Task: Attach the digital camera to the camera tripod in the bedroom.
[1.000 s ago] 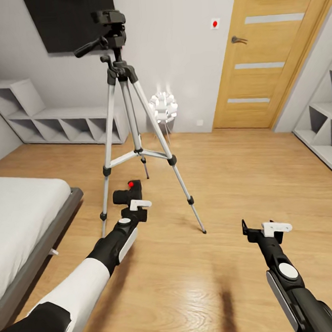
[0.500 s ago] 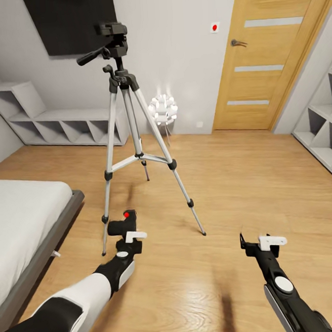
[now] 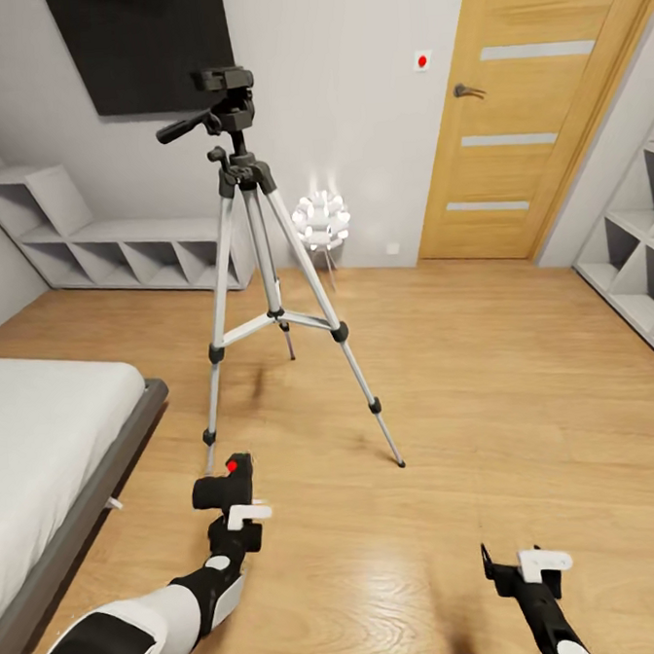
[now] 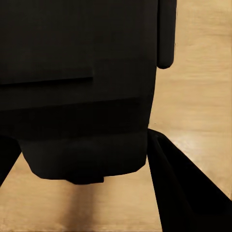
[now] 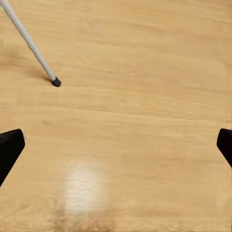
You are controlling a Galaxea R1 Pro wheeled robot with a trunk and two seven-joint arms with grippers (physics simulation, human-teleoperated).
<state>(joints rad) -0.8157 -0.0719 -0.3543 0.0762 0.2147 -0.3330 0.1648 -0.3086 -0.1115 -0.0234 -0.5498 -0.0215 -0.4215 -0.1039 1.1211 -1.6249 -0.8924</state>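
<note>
Now digital camera (image 3: 222,487) within left claw (image 3: 225,500), near camera tripod (image 3: 261,273).

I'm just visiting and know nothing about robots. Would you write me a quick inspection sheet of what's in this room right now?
Surface: light wood floor, glossy, with a light reflection.
Job's things: camera tripod stands upright on three spread legs, nothing mounted on its head; digital camera, black with a red button, is held low, in front of the tripod.
Clutter: nothing seen.
Grippers: left gripper shut on the digital camera; right gripper open and holding nothing, above bare floor.
Cables: nothing seen.
Surroundings: bed at left, wooden door shut, grey cube shelves, a glowing white lamp, a dark wall panel.
</note>
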